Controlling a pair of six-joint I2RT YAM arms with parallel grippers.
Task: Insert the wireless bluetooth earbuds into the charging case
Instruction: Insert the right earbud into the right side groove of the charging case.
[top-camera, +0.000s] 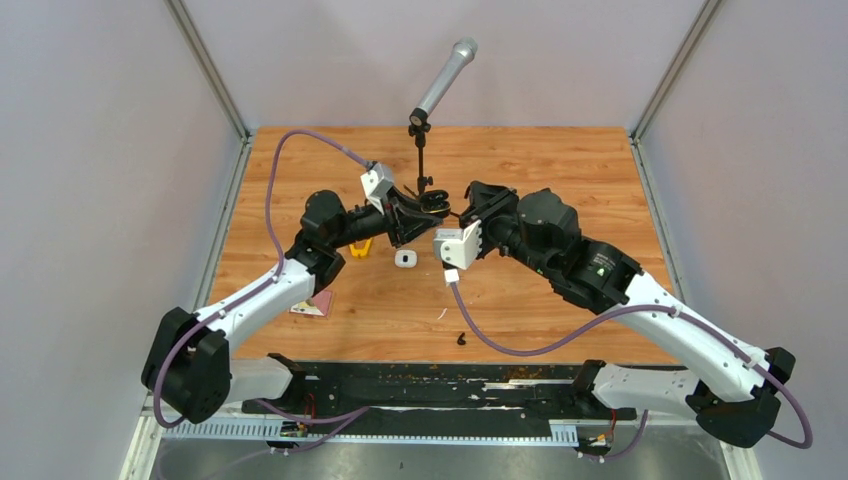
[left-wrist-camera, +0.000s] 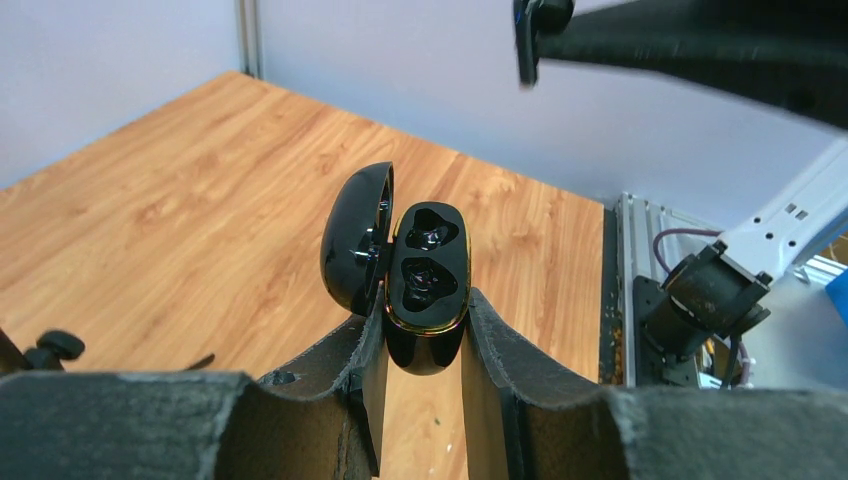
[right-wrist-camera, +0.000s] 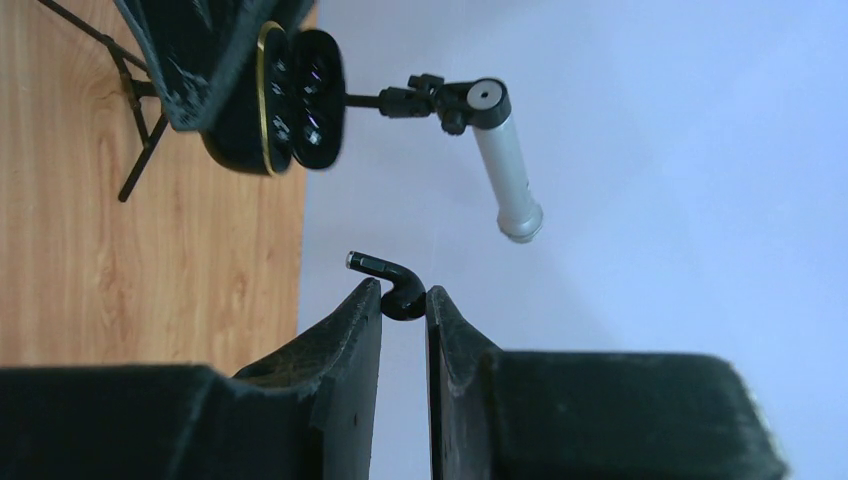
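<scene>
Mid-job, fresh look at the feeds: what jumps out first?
The left gripper holds an open black case above the table's middle, both sockets looking empty. Facing it, the right gripper pinches a black earbud, stem sticking out. Behind them, a silver microphone leans on a stand near the far edge.

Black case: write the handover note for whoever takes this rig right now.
Left gripper: shut on the black case, lid open, both wells empty.
Right gripper: shut on a black earbud, in the air short of the case.
Table: white case; what looks like a second black earbud near the front edge.
Done: one bud picked up. Left: seat it, then the other one.
</scene>
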